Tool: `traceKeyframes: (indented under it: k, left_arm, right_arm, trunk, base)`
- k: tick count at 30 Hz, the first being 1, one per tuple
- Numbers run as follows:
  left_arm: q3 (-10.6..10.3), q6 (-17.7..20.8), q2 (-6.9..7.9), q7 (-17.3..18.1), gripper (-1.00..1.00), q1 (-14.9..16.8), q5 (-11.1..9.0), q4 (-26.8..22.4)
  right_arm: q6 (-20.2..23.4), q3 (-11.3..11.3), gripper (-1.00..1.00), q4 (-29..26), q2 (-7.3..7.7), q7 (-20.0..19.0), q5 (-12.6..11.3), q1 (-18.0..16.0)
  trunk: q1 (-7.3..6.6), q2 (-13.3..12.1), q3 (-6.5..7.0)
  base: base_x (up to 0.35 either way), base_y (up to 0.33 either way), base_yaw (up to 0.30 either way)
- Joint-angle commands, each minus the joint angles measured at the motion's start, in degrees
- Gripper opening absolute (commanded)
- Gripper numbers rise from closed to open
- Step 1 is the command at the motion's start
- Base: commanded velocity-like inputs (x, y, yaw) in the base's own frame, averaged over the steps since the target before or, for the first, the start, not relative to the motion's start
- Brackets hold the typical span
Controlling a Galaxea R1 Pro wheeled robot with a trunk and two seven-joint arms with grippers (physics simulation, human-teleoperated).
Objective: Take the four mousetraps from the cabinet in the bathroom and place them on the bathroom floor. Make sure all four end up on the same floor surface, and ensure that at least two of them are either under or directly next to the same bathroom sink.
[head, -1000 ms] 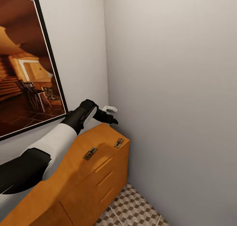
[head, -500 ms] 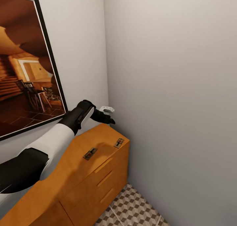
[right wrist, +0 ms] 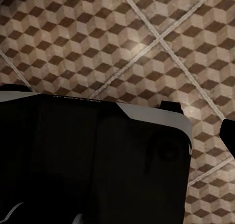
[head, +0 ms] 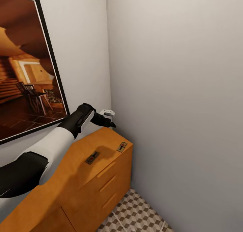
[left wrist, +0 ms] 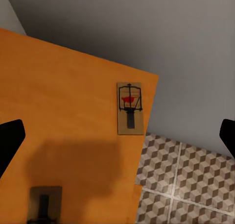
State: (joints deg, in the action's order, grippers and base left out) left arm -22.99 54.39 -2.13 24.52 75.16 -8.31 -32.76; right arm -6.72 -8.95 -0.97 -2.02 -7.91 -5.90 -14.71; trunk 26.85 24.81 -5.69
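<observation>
Lower left of the head view: orange cabinet top, set into a corner of grey walls; framed picture at upper left. Two mousetraps on the top: one near the far end edge, one near the front edge, well apart. Cube-patterned floor at lower centre, a narrow strip. Left gripper above the top, jaws spread wide. Right gripper cut off; opening not discernible.

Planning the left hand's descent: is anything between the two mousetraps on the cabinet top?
No. In the head view, bare orange wood, shaded by the arm, separates the near mousetrap from the corner mousetrap on the cabinet. The left hand hovers above.
</observation>
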Motion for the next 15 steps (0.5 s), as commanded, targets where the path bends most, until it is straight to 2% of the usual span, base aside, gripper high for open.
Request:
traceKeyframes:
  k: [1,15]
  left_arm:
    - [-0.2,0.3,0.02,-0.3,1.00,0.1,-0.6,0.0]
    - [-0.4,0.3,-0.33,-0.3,1.00,0.1,-0.6,0.0]
  right_arm:
    - [-0.2,-0.5,1.00,0.1,0.00,-0.2,-0.6,-0.1]
    - [-0.2,-0.5,1.00,0.1,0.00,-0.2,-0.6,-0.1]
  trunk:
    - [0.03,0.1,-0.13]
    - [0.03,0.1,-1.04]
  base:
    - [0.000,0.000,0.000]
    - [0.000,0.000,0.000]
